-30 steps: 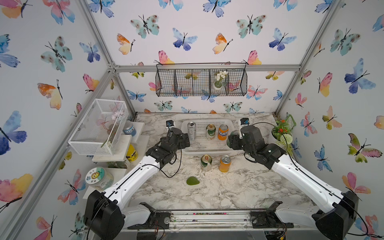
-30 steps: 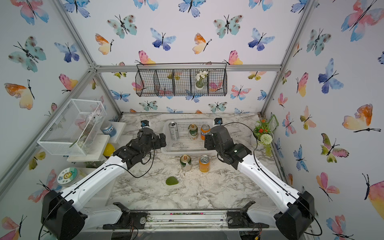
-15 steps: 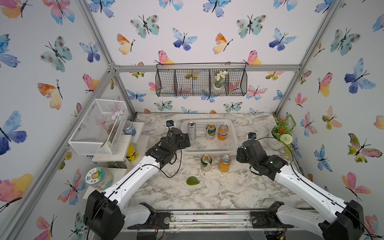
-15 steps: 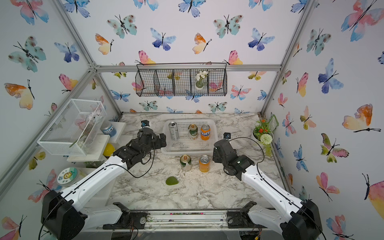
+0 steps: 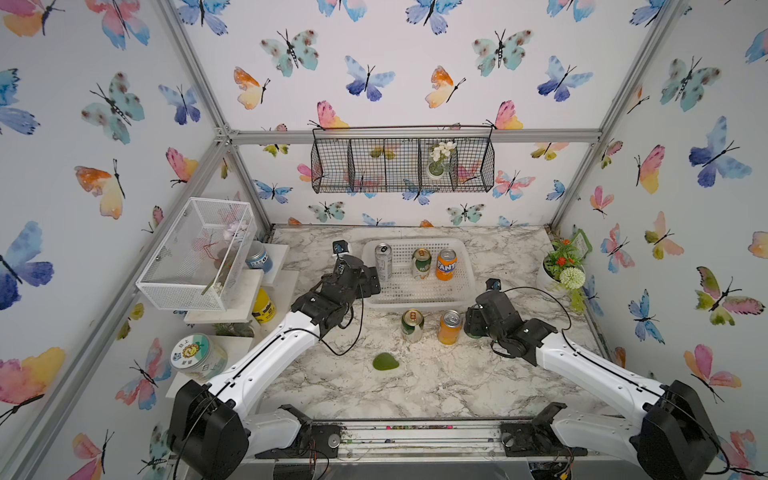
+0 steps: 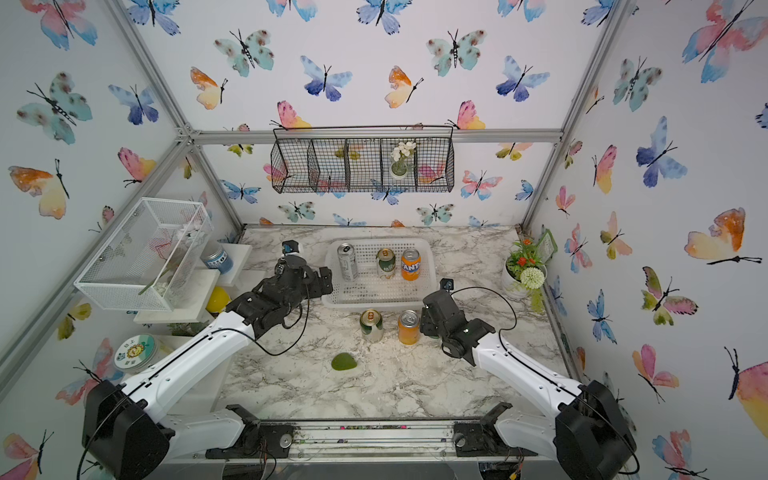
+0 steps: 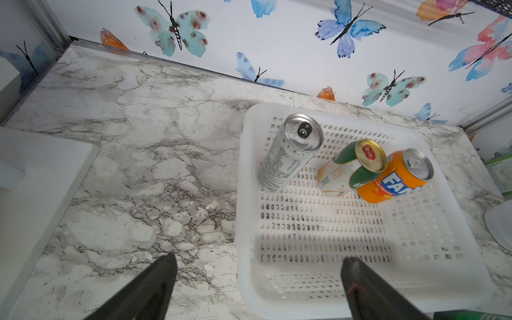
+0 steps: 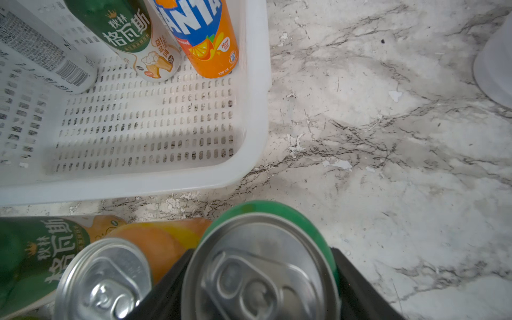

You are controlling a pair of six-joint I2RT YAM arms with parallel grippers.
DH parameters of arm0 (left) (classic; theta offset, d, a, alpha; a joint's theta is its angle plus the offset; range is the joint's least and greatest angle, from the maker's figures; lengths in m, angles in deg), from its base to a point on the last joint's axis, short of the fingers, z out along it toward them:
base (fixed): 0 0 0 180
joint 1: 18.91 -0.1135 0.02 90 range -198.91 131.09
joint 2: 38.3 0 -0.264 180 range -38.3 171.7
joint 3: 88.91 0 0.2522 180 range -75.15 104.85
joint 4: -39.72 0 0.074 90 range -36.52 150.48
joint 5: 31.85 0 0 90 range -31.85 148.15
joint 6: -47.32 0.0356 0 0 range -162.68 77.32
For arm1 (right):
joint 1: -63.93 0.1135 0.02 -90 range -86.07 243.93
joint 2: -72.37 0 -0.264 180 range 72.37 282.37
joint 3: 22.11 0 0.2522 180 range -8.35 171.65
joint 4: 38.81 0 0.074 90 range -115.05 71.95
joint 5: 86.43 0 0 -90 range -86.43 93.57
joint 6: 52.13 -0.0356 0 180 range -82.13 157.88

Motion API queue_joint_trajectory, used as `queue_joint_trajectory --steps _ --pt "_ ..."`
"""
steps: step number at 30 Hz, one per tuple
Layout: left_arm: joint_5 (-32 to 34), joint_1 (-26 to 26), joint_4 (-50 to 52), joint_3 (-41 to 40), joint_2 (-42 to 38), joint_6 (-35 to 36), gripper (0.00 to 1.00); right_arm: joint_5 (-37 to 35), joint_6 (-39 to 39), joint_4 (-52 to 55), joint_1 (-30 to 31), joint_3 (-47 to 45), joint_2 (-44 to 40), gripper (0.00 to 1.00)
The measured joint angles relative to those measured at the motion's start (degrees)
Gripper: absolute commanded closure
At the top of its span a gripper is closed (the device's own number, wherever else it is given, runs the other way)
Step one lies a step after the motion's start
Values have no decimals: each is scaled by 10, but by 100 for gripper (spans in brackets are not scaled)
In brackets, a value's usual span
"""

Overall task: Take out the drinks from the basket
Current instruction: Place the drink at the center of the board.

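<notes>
In both top views the right gripper (image 5: 471, 323) has left the right wall of the shallow white perforated plastic basket (image 5: 419, 302), where it stood one second ago. It now sits in front of the basket's right front corner, on the marble tabletop (image 5: 415, 386) side. The left gripper (image 5: 372, 282) has not moved from the basket's left wall. Cans visible here: five. Three stand upright along the basket's rear wall: one tall slim silver can (image 5: 383, 262), one green-and-cream gold-topped can (image 5: 421, 264) and one orange Fanta can (image 5: 446, 264). Two stand outside, just in front of the basket: a second green-and-cream can (image 5: 412, 326) and a second orange can (image 5: 450, 328), the latter just beside the right gripper. The right gripper's body hides what it holds. In the left wrist view, the left gripper (image 7: 257, 277) stands spread wide and empty. One of its fingers (image 7: 155, 285) is over the marble and the other is over the basket (image 7: 241, 194) floor. The same three cans appear in the basket. In the right wrist view, the right gripper (image 8: 260, 293) is clamped on a sixth can, a bright green can (image 8: 260, 277) with a silver top. It is outside the basket (image 8: 257, 110), against the second orange can (image 8: 155, 243). Whether it rests on the marble cannot be told. Total: six cans, three inside the basket and three outside.
</notes>
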Motion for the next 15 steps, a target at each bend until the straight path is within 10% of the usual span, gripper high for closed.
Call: queue_joint_trajectory --steps 15 --pt "0 0 -2 0 0 0 1 6 -14 -32 0 -25 28 34"
